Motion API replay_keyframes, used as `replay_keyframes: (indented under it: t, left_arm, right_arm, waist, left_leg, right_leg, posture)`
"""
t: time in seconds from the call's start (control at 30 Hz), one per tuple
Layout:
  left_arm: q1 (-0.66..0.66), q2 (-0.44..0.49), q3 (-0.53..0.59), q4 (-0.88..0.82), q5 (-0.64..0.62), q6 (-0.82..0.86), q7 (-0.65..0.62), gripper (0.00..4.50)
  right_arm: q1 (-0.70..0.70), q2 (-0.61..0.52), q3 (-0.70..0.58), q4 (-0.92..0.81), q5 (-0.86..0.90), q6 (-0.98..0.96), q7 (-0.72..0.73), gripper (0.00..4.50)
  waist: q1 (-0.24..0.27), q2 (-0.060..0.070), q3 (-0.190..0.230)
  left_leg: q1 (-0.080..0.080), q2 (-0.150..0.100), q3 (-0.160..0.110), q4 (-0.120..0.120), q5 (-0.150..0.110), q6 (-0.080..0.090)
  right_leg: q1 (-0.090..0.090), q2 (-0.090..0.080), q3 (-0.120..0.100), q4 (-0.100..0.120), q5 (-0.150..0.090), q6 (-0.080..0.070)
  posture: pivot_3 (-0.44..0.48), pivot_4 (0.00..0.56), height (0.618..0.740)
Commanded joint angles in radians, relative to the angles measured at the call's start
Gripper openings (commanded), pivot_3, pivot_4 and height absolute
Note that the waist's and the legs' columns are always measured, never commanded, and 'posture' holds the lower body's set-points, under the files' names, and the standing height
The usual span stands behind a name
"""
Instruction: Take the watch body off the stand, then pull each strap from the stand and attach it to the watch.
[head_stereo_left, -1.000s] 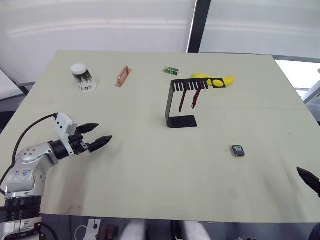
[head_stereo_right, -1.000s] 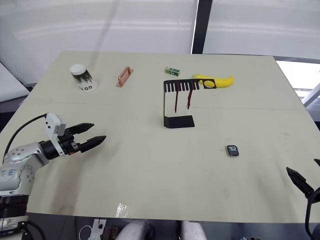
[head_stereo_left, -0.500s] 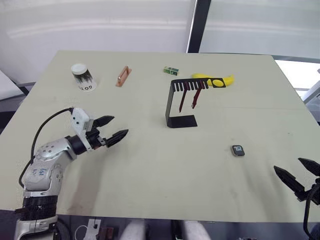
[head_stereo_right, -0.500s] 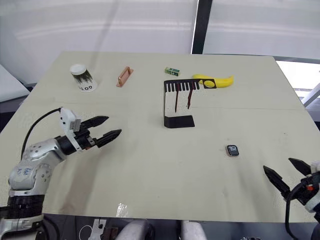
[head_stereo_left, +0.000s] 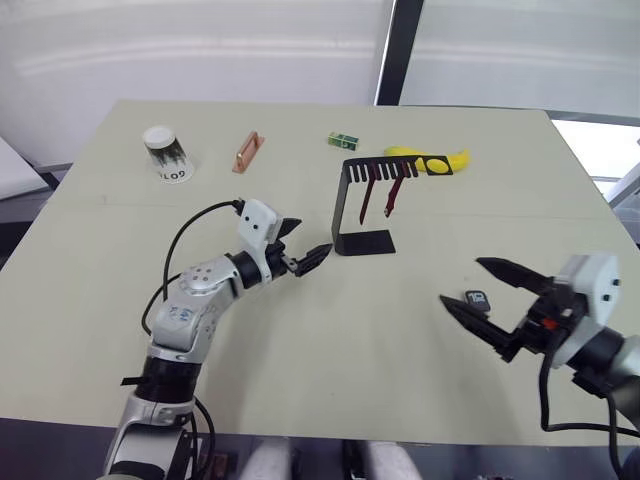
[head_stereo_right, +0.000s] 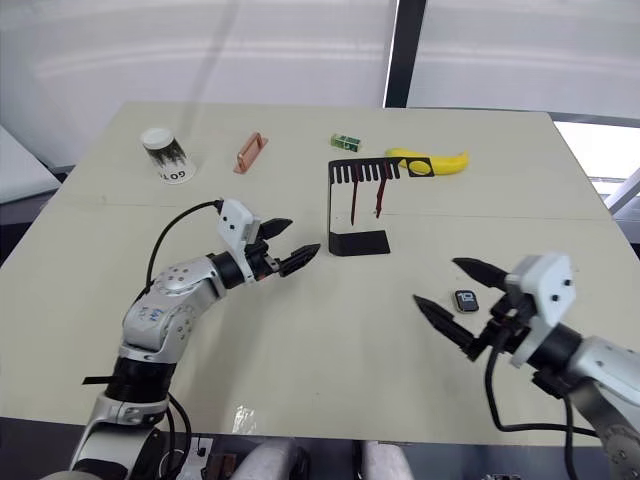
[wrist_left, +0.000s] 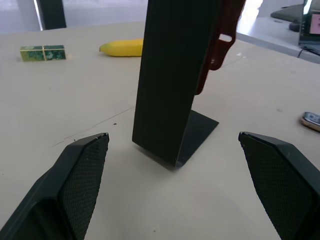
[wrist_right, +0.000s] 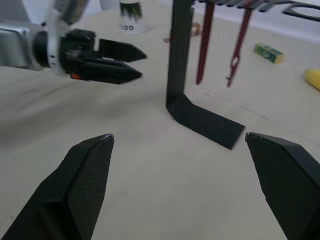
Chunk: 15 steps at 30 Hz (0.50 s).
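Note:
The black stand (head_stereo_left: 348, 205) is upright at mid-table, and the two maroon straps (head_stereo_left: 366, 199) (head_stereo_left: 392, 197) hang from its slotted top arm. The watch body (head_stereo_left: 477, 299) lies flat on the table, right of the stand and nearer to me. My left gripper (head_stereo_left: 308, 240) is open with nothing in it, just left of the stand's foot (wrist_left: 197, 135). In the left wrist view it points at the upright. My right gripper (head_stereo_left: 461, 281) is open and empty. Its fingers (head_stereo_left: 520, 277) straddle the watch body in the head view, with no sign of contact.
Along the far side are a white paper cup (head_stereo_left: 165, 152), a copper-coloured bar (head_stereo_left: 246, 152), a small green block (head_stereo_left: 342, 141) and a banana (head_stereo_left: 430, 158) behind the stand's top arm. The table edge runs close to my right arm.
Both arms have swung inward. My left gripper has moved right, up to the stand's foot. My right gripper has come in from the table's right edge to the watch body.

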Motion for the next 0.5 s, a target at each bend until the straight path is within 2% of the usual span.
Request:
replay_keyframes:
  t: [0.03,0.17,0.5]
  left_arm:
    - [-0.063,-0.037,-0.006,0.061,0.052,-0.065,0.047,4.5]
    - [-0.095,-0.056,-0.027,0.111,0.081,-0.112,0.023,4.5]
    - [-0.168,-0.093,-0.03,0.248,0.16,-0.207,0.063,4.5]
  right_arm:
    - [-0.07,0.01,0.07,-0.023,0.017,0.012,-0.062,4.47]
    - [-0.112,0.025,0.12,-0.013,0.003,0.014,-0.097,4.47]
    - [-0.148,0.063,0.145,0.029,-0.018,-0.006,-0.144,4.47]
  waist:
    - [0.0,0.0,0.0]
    - [0.001,-0.001,0.0]
    - [0.0,-0.001,0.0]
  left_leg:
    - [0.0,0.0,0.0,0.0,0.0,0.0]
    - [0.0,0.0,0.0,0.0,0.0,0.0]
    - [0.0,0.0,0.0,0.0,0.0,0.0]
  right_leg:
    - [0.0,0.0,0.0,0.0,0.0,0.0]
    - [0.0,0.0,0.0,0.0,0.0,0.0]
    - [-0.001,0.0,0.0,0.0,0.0,0.0]
  posture:
    - [0.0,0.15,0.74]
    - [0.0,0.15,0.74]
    - [0.0,0.15,0.74]
